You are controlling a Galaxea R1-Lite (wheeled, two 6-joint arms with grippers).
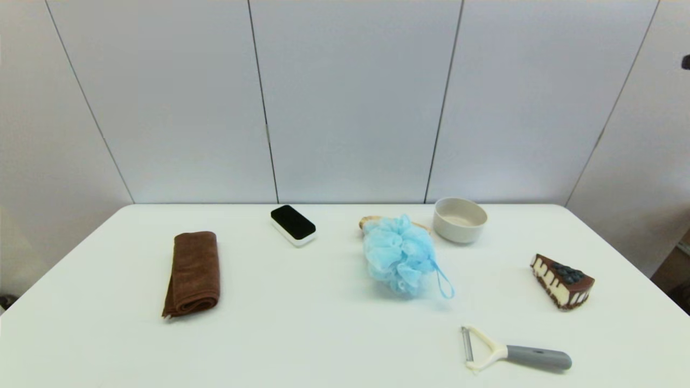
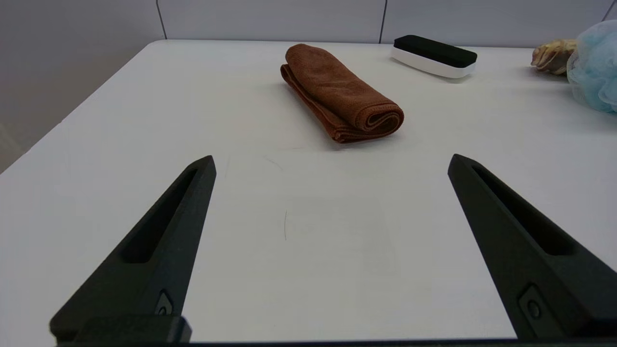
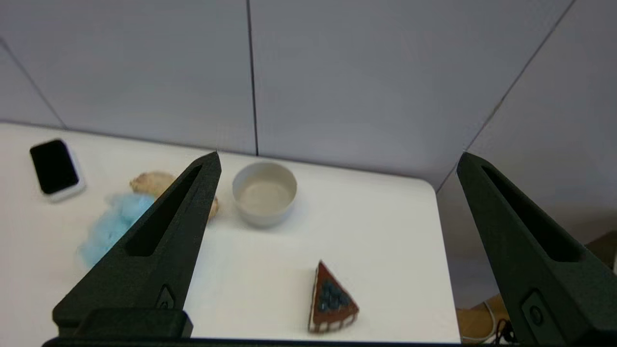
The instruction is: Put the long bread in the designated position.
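Note:
The long bread [image 1: 370, 221] lies at the back middle of the table, mostly hidden behind a blue bath pouf [image 1: 399, 254]; only its tan ends show. One tan end of the bread [image 2: 553, 54] appears in the left wrist view, and in the right wrist view the bread [image 3: 150, 182] shows partly behind my own finger. My left gripper [image 2: 331, 161] stands open over bare table, short of the brown towel [image 2: 340, 91]. The right gripper [image 3: 337, 156] hovers open above the table's right side. Neither gripper holds anything or appears in the head view. No mark shows the designated position.
A folded brown towel [image 1: 193, 272] lies at the left, a black-and-white eraser block [image 1: 293, 224] behind it. A beige bowl [image 1: 460, 219] stands right of the bread. A chocolate cake slice [image 1: 562, 280] and a peeler [image 1: 512, 353] sit at the right front.

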